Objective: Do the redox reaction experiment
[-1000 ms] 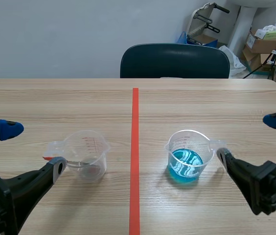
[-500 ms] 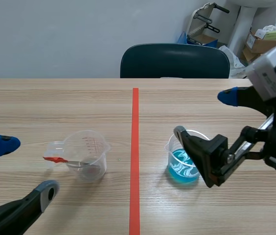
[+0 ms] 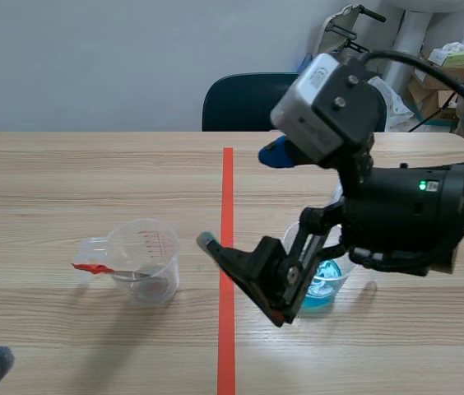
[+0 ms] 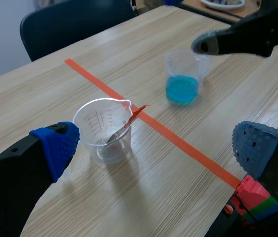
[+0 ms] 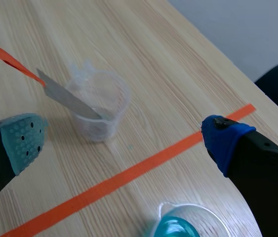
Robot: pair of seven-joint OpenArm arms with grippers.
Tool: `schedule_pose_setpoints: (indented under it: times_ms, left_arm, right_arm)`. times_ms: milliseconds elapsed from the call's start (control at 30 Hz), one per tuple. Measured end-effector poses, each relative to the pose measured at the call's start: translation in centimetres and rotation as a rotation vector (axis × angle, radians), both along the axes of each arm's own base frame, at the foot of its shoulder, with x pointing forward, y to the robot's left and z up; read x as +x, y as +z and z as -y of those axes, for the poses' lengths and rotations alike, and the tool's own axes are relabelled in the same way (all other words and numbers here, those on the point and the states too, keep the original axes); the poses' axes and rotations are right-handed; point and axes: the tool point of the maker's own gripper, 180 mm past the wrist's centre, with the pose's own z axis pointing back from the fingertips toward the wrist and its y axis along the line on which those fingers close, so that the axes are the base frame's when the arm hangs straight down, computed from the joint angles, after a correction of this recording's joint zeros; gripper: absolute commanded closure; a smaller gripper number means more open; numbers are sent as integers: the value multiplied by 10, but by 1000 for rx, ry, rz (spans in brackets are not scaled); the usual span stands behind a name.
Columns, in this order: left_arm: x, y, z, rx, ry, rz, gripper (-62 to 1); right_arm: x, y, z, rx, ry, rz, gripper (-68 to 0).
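Note:
A clear measuring beaker [image 3: 146, 259] stands left of the red tape line. In it leans a metal strip with a red end [image 3: 92, 267]. Right of the line, a second beaker of blue liquid [image 3: 324, 278] is partly hidden behind my right arm. My right gripper [image 3: 240, 197] hangs open above the tape line, between the two beakers. In the right wrist view the clear beaker [image 5: 97, 106] and strip [image 5: 60, 94] lie ahead of the open gripper [image 5: 124, 138]. My left gripper [image 4: 156, 148] is open, short of the clear beaker [image 4: 104, 128]; the blue beaker [image 4: 183, 76] is farther off.
A dark chair [image 3: 294, 103] stands behind the table, with cardboard boxes [image 3: 446, 70] at the back right. The table's near edge runs close by my left gripper, with a small coloured block [image 4: 250, 197] below it.
My right arm has risen and swung left, from beside the blue beaker to above the tape line. My left arm has drawn back toward the near left corner. Both beakers stay put.

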Motion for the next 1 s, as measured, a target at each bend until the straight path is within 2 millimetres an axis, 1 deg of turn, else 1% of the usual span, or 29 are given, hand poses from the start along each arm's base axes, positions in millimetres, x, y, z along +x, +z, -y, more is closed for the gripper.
schedule_pose_setpoints:
  times_ms: [133,267,500,600,800,1000]
  left_arm:
    - [-16,-7,-5,3,-27,6,-623]
    - [-35,-13,-12,-18,-43,-3,-623]
    - [-61,-16,-20,-57,-76,2,-623]
    - [-68,-15,-25,-78,-77,15,-623]
    - [-71,-18,-39,-75,-33,32,-623]
    - [-71,-20,-40,-67,-30,29,-623]
  right_arm:
    - [-14,0,-25,-8,109,-3,-679]
    - [-25,-4,-45,-24,191,-7,-679]
    - [-28,-31,-72,-96,276,1,-679]
    - [-31,-33,-84,-79,309,19,-679]
    - [-30,-32,-105,-80,340,73,-679]
    - [-27,-34,-118,-88,342,104,-679]
